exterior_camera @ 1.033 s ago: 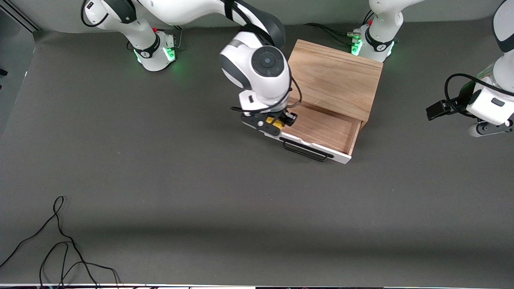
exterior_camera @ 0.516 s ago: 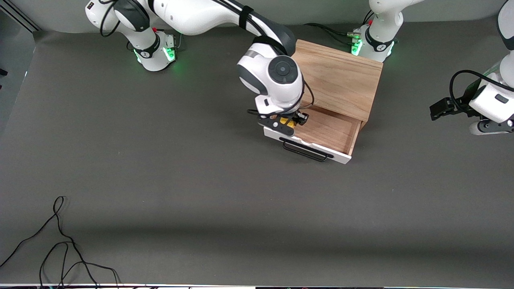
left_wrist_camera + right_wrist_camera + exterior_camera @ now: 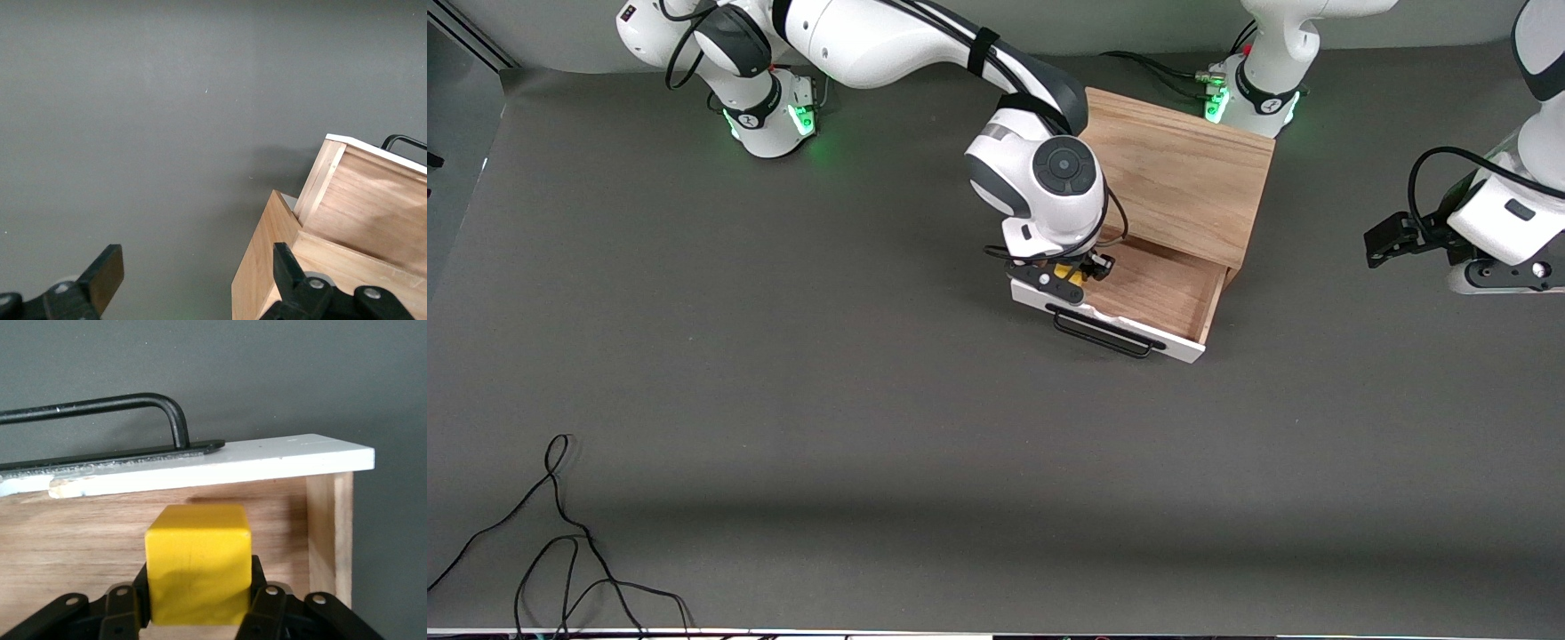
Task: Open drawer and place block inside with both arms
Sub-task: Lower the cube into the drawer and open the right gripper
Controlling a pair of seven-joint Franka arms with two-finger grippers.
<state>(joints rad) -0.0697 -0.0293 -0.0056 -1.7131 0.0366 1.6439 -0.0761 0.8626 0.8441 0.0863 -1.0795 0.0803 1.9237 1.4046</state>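
Both end effectors differ: right end effector [image 3: 1069, 272] grips block [image 3: 199, 563], half-hidden, over drawer [image 3: 1152, 286]; left end effector [image 3: 193, 277] waits, released.

Even, soft overhead light is falling across the dark grey table [image 3: 783, 400], leaving no harsh glare. A broad faint band of shadow is lying across the mat toward six o'clock, and a soft shadow is pooling under the right arm [image 3: 1040, 178] toward nine o'clock. Green indicator lights are glowing at both bases near twelve o'clock. The block [image 3: 198, 563] is showing crisp, brightly lit faces in the right wrist view.
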